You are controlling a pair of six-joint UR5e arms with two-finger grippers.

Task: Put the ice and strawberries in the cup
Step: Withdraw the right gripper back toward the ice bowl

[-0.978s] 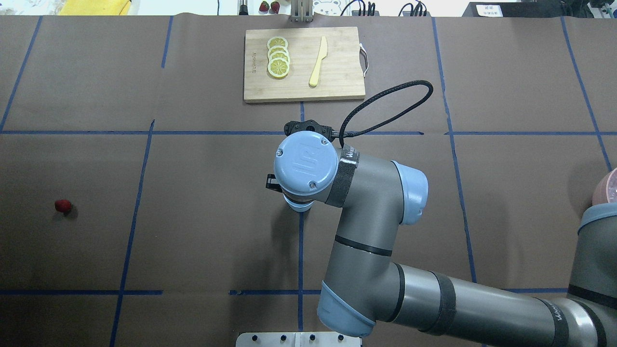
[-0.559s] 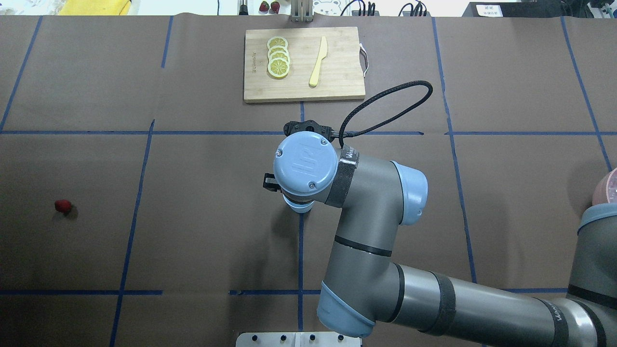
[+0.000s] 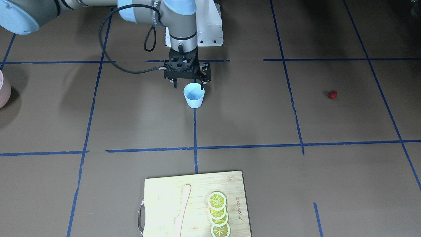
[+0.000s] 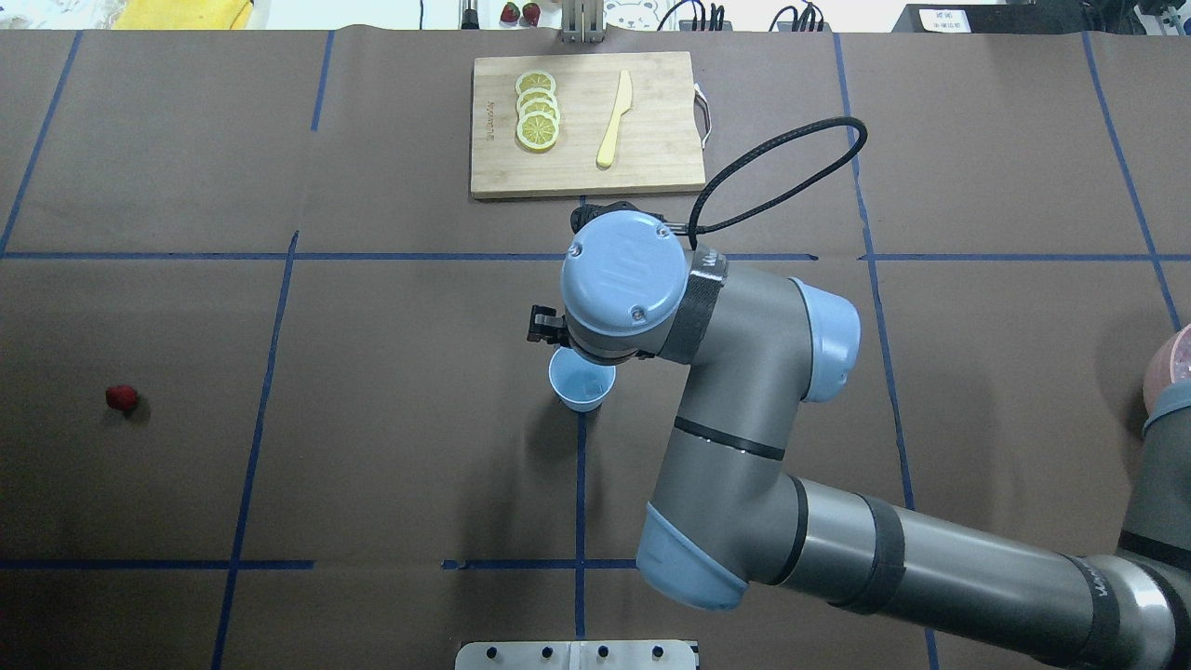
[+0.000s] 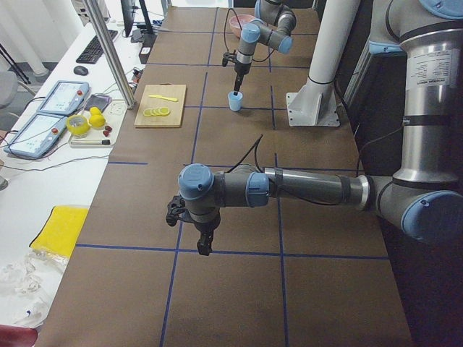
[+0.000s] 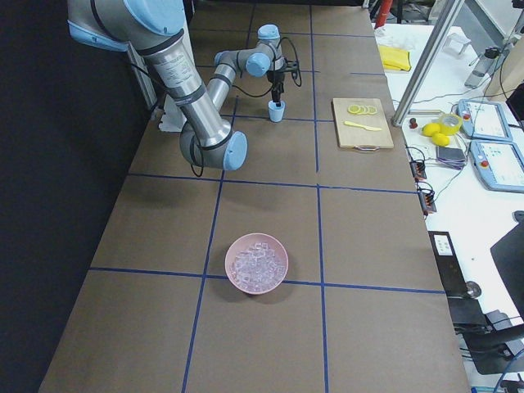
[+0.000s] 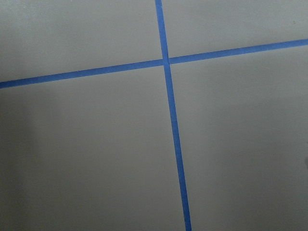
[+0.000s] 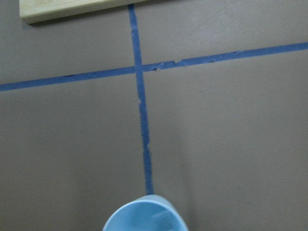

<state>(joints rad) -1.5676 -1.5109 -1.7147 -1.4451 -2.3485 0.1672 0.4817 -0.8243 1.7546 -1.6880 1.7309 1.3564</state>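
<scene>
Front: R gripper [image 3: 188,86] just over cup [image 3: 194,96], fingers spread, nothing pinched; strawberry [image 3: 333,95] well apart, robot's left side.
Overhead: faint pale patch in cup; can't confirm contents.
Right side: pink bowl [image 6: 258,288] holds ice [image 6: 255,262] heap, well apart from cup.
Left side: L gripper [image 5: 202,238] well apart from cup; spread or closed, can't tell.
Prob ice-drop step. Next: strawberry pick, likely L arm; small, round, may roll, so centre fingers on it.
</scene>
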